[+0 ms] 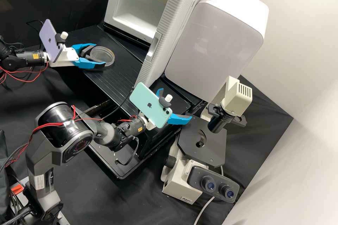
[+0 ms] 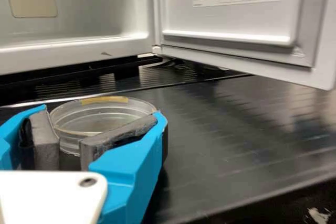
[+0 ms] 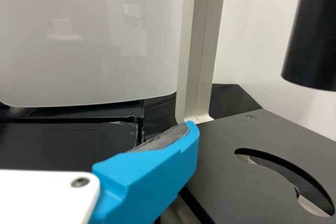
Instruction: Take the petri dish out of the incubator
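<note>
A clear round petri dish [image 1: 102, 55] rests on the black ribbed platform [image 1: 119, 74] in front of the white incubator [image 1: 141, 3], whose door [image 1: 172, 24] stands open. My left gripper [image 1: 92, 56] is at the platform's left end, its blue fingers on either side of the petri dish [image 2: 100, 119] and closed against its wall. My right gripper [image 1: 183, 118] hangs between the platform's near end and the microscope stage [image 1: 202, 144]. One blue finger [image 3: 157, 166] shows, with nothing against its pad.
A white microscope [image 1: 197, 179] with a black stage stands at the front right, its lamp housing [image 1: 236, 95] above the stage. The incubator's open door reaches over the platform's right side. Black cloth covers the bench, and red cables run along the arms.
</note>
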Action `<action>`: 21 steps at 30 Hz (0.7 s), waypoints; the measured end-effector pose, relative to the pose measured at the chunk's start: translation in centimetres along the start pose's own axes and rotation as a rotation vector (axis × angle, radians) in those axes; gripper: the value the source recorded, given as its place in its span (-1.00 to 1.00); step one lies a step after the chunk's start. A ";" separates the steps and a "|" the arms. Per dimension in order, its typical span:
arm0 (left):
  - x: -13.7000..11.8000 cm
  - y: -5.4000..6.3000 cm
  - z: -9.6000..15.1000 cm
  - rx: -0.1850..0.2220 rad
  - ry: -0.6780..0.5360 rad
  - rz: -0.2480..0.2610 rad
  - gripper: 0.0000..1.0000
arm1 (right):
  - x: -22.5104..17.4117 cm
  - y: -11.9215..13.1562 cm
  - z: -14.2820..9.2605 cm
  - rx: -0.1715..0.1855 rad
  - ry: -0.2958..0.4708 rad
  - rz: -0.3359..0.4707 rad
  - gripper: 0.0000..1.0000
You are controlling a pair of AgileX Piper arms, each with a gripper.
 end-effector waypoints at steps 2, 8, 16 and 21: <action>-0.2 -0.2 0.1 0.003 -0.005 -0.004 -1.00 | 0.0 0.0 0.0 0.000 0.000 0.000 1.00; -0.2 -0.4 0.1 0.006 -0.007 -0.012 -1.00 | 0.0 0.0 0.0 0.000 0.000 0.000 1.00; 0.0 -0.5 0.2 0.007 -0.006 -0.016 1.00 | 0.0 0.0 0.0 0.000 0.000 0.000 1.00; 0.2 -0.4 0.2 0.004 -0.005 -0.017 1.00 | 0.0 0.0 0.0 0.000 0.000 0.000 1.00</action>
